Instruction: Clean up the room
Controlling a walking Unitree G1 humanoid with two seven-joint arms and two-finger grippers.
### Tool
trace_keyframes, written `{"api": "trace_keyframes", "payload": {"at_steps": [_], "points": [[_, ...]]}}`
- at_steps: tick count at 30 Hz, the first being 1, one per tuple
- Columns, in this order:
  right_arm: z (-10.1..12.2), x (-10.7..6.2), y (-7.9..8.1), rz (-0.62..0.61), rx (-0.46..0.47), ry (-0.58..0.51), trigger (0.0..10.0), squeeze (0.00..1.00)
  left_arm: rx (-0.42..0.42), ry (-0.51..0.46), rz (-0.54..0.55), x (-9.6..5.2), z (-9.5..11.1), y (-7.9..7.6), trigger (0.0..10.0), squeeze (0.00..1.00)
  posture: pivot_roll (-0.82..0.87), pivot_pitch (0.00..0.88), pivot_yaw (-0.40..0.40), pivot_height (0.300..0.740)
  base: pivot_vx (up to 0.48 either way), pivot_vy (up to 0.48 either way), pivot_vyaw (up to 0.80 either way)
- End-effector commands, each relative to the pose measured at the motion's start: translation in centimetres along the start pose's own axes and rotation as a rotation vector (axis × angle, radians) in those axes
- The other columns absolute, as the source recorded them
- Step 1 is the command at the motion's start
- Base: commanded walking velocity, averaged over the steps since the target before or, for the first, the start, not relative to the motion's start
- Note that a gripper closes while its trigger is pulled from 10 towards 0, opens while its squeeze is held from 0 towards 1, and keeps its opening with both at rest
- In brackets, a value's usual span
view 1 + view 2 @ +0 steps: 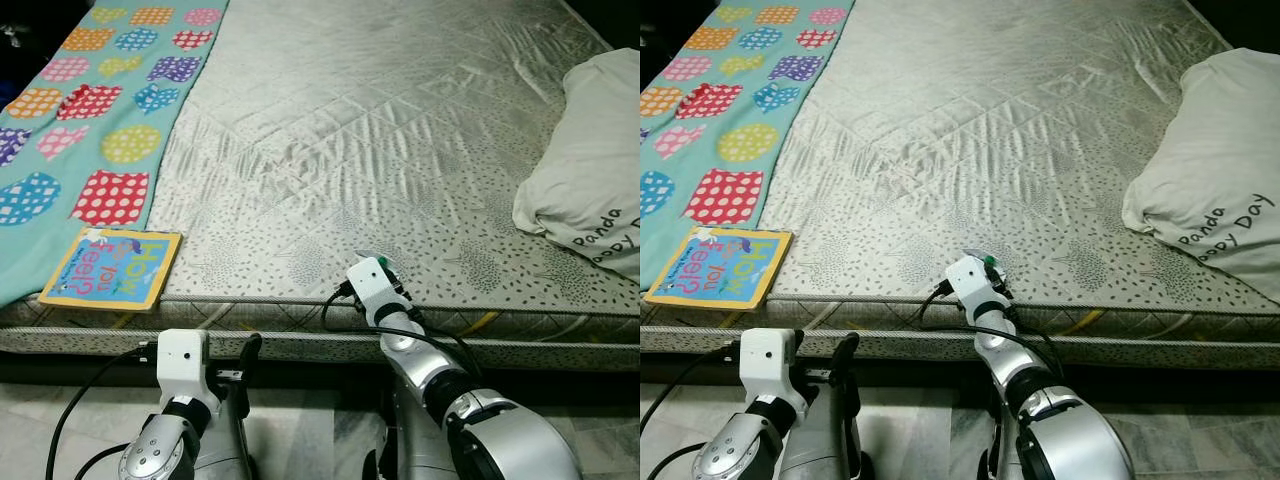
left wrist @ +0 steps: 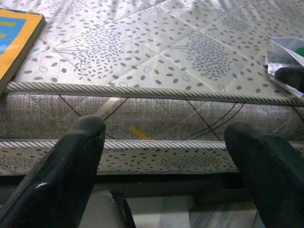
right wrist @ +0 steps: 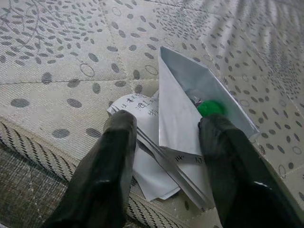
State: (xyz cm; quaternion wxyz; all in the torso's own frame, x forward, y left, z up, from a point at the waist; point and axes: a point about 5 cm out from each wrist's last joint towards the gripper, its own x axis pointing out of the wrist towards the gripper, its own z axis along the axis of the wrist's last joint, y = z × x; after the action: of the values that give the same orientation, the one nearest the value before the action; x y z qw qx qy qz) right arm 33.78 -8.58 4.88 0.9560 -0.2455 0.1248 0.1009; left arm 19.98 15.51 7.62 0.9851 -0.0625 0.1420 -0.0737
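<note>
Here, a small heap of crumpled white paper (image 3: 166, 142) with a folded silver-grey wrapper and a green cap lies on the bed's mattress (image 1: 400, 150), right at its near edge. The right gripper (image 3: 164, 133) reaches over that edge and its two black fingers (image 3: 107, 175) straddle the scraps, one on each side; the jaws stand part-way open, with the paper between them and the fingertips resting on or just above it. Whether the paper is actually pinched cannot be told.

The left gripper (image 2: 166, 142) hangs in front of the mattress's side, facing its piped border. Its jaws are wide open and hold nothing.

Further out, a children's book (image 1: 112, 267) with a yellow border and blue cover lies flat at the near left corner of the bed, touching the edge of a teal blanket (image 1: 95, 110) printed with dotted patches in many colours. The blanket covers the bed's left strip. At the right side a white pillow (image 1: 590, 160) with dark lettering rests on the mattress, well apart from the paper. Below the bed there is a pale tiled floor (image 1: 300, 430).
</note>
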Motion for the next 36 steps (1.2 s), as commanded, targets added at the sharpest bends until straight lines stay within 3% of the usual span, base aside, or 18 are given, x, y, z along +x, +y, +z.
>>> {"api": "trace_keyframes", "payload": {"at_steps": [1,17,23,29,33,36], "points": [[-0.6,-0.1,0.0,0.001,0.013,0.032,0.0,0.00,0.012,0.003,0.009,-0.2,0.2,0.2,10.0,0.00,0.21,0.185,-0.016,0.547,0.000,0.000,0.00],[-1.0,-0.1,-0.4,-0.029,0.058,0.060,0.0,0.00,0.016,-0.004,0.009,0.2,0.3,0.2,10.0,0.00,0.20,0.182,-0.016,0.547,0.000,0.000,0.00],[-0.6,0.1,-1.1,-0.039,0.077,0.045,0.0,0.00,0.048,-0.056,-0.071,1.0,1.2,-0.4,10.0,0.00,0.19,0.154,-0.015,0.547,0.000,0.000,0.00],[-0.4,0.2,-2.0,-0.057,0.140,0.032,0.0,0.00,0.072,-0.070,-0.105,2.0,1.4,-1.2,10.0,0.00,0.15,0.119,-0.012,0.547,0.000,0.000,0.00],[-0.5,0.2,-3.3,-0.071,0.299,0.003,0.0,0.00,0.066,-0.110,-0.097,2.7,1.8,-1.3,10.0,0.00,0.10,0.067,-0.009,0.547,0.000,0.000,0.00],[-0.4,0.2,-3.6,-0.067,0.344,-0.013,0.0,0.00,0.063,-0.128,-0.084,3.0,2.0,-1.1,10.0,0.00,0.08,0.049,-0.007,0.547,0.000,0.000,0.00]]}}
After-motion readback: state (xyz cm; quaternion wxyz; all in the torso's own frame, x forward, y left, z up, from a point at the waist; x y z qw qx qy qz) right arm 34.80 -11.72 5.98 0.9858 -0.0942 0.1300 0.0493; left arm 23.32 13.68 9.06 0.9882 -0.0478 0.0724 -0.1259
